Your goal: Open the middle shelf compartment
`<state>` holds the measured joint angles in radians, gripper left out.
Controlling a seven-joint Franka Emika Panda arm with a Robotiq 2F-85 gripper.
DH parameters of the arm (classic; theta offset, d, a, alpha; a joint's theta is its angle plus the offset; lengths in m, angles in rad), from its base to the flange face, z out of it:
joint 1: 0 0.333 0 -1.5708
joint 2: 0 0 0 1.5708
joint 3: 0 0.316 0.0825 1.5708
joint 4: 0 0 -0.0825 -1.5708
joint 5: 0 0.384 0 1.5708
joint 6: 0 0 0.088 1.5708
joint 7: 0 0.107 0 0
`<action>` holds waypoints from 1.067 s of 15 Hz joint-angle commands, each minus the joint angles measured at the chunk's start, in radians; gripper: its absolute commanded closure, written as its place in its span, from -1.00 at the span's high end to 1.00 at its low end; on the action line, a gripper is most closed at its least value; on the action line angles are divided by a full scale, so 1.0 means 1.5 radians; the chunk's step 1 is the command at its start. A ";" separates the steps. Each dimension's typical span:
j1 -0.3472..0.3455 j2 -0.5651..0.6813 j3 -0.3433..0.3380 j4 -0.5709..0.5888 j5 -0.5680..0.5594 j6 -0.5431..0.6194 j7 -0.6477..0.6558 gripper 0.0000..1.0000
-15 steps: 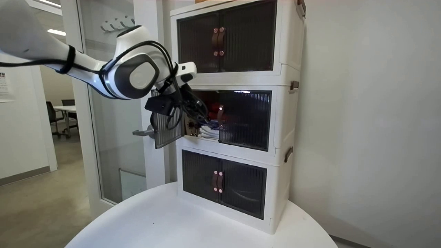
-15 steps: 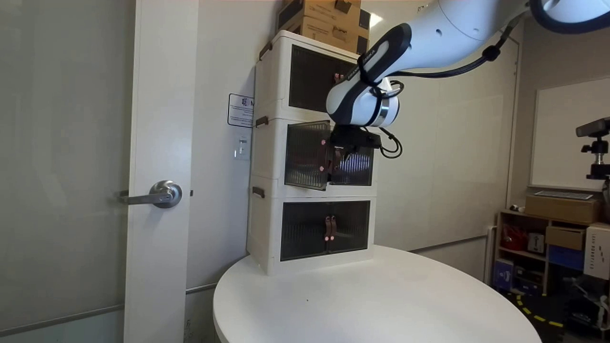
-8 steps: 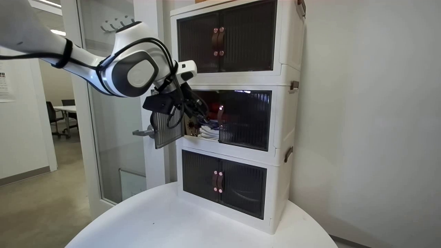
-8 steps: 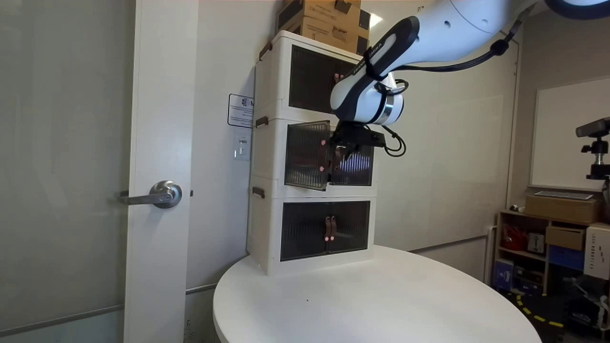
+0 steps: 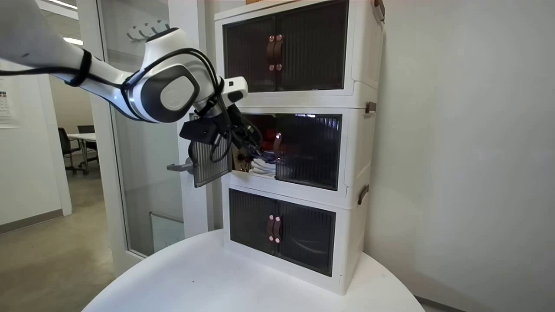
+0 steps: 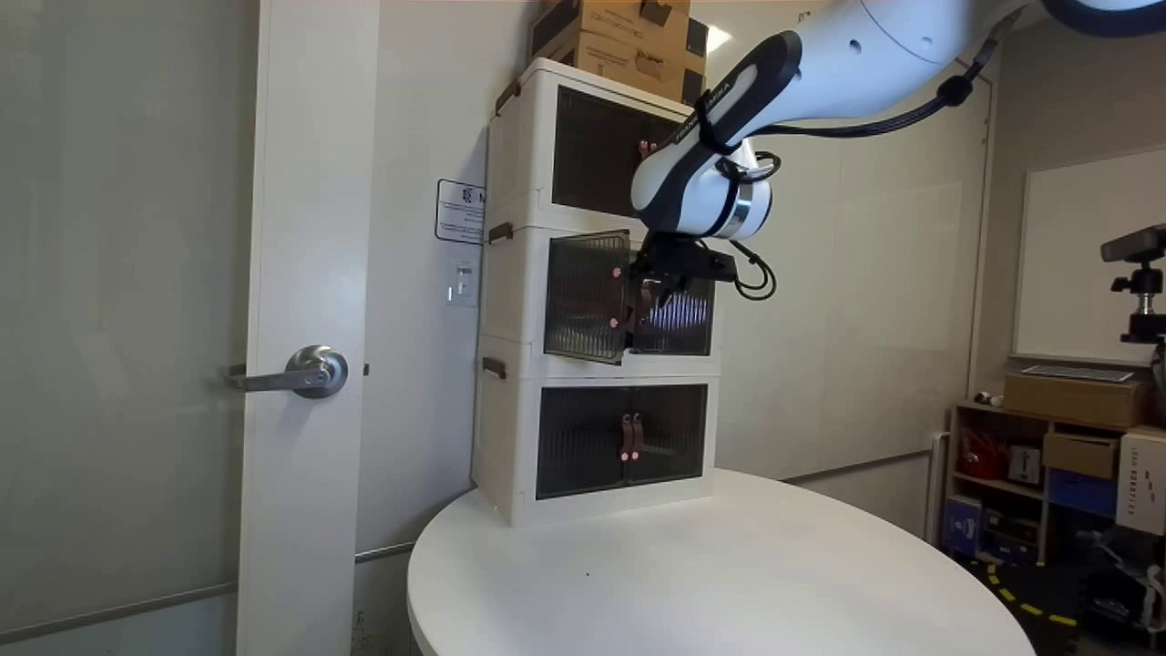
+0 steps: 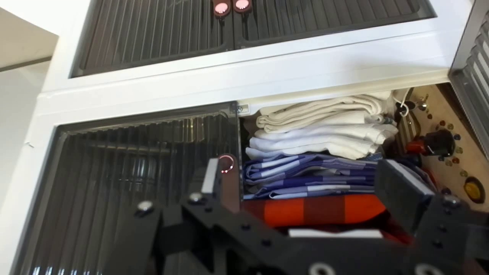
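The middle shelf compartment (image 5: 347,151) is a white-framed box in a three-tier stack. One dark ribbed door (image 5: 212,162) is swung open; it also shows in an exterior view (image 6: 583,301) and at the wrist view's edge (image 7: 471,72). The second door (image 5: 310,151) is closed, with a brown handle (image 5: 277,147) that also shows in the wrist view (image 7: 230,187). My gripper (image 7: 305,175) is open and empty in front of the gap. One finger stands beside the closed door's handle; contact cannot be told. In an exterior view my gripper (image 5: 256,147) is partly hidden by cables.
Folded white cloths (image 7: 321,130), blue checked cloths (image 7: 313,173) and a red checked cloth (image 7: 324,210) lie inside. The top tier (image 5: 312,47) and bottom tier (image 5: 303,234) are closed. The stack stands on a round white table (image 6: 710,583). Cardboard boxes (image 6: 629,55) sit on top.
The arm's forearm and wrist have shifted slightly up and back from one second ago. The gripper stays almost in place by the gap. The doors look nearly unchanged.
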<state>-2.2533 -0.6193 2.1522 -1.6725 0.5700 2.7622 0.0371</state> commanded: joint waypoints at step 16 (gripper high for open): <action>-0.132 0.098 0.111 0.047 0.092 -0.239 -0.553 1.00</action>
<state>-2.4532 -0.4944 2.3360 -1.6119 0.6211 2.4667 -0.5962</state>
